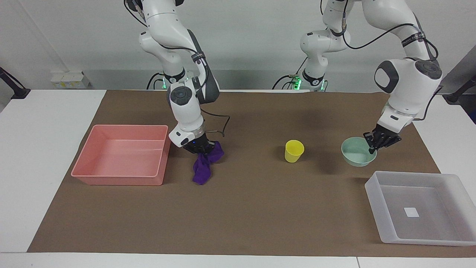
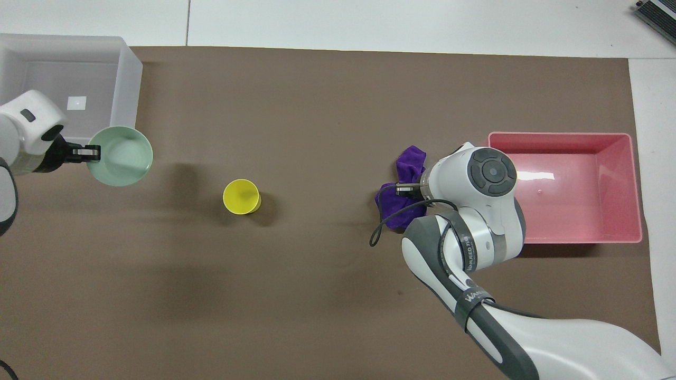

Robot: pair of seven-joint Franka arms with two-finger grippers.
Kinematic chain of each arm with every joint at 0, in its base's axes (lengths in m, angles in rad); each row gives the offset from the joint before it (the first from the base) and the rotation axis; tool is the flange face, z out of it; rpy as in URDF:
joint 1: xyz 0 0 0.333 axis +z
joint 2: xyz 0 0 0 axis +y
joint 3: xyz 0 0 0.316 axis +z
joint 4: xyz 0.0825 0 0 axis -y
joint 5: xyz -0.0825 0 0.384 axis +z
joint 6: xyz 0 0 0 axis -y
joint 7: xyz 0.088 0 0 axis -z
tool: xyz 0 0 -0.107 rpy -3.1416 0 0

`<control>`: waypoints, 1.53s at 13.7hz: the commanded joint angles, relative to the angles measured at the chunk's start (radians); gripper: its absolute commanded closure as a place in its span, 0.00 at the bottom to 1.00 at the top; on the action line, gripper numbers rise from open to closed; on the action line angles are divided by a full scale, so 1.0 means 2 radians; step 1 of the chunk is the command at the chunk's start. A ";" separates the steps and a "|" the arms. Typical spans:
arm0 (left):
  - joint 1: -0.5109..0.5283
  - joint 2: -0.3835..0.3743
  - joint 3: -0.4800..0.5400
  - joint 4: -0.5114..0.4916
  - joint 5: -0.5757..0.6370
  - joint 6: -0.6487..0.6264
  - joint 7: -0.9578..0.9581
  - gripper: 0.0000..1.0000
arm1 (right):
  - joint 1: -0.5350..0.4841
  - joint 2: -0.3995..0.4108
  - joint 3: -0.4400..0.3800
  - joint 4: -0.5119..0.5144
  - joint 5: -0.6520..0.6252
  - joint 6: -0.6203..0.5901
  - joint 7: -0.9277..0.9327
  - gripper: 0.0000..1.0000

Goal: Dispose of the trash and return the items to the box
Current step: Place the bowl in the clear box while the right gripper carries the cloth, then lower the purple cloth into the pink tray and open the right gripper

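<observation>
1. Our left gripper [image 1: 373, 146] pinches the rim of the green bowl [image 1: 357, 156] and holds it up in the air. The bowl hangs over the brown mat [image 1: 238, 208], just beside the clear box [image 1: 375, 193].

2. Our right gripper [image 1: 200, 148] is closing on the top of the purple rag [image 1: 203, 171]. The rag is bunched under the gripper, and its tail hangs down to the mat. It sits just beside the pink bin [image 1: 89, 175].

3. The yellow cup [image 1: 294, 150] stands upright on the mat between the rag and the bowl. Nothing touches it.

4. The clear box is at the left arm's end of the table, farther from us than the bowl. We see only a small white label [image 1: 411, 212] on its floor.

5. So we think we are doing two jobs at once: taking the bowl to the box and lifting the rag for the bin.

6. Next, we think the left arm must carry the bowl over the box wall, lower it flat onto the floor, and then let go.

7. We think the right arm must lift the rag high enough that its tail clears the bin wall. Then it moves over the bin and drops it.

8. The cup still has to go in the box after that.
</observation>
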 commanded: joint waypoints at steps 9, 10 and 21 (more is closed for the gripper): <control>0.052 0.229 0.002 0.293 0.024 -0.016 -0.003 1.00 | -0.062 -0.131 -0.003 0.064 -0.070 -0.157 0.055 1.00; 0.056 0.250 0.007 0.319 0.024 -0.016 -0.004 1.00 | -0.083 -0.131 -0.003 0.064 -0.073 -0.157 0.042 1.00; 0.062 0.263 0.017 0.259 0.028 0.020 0.002 0.80 | -0.218 -0.083 -0.002 -0.037 -0.071 -0.032 -0.113 1.00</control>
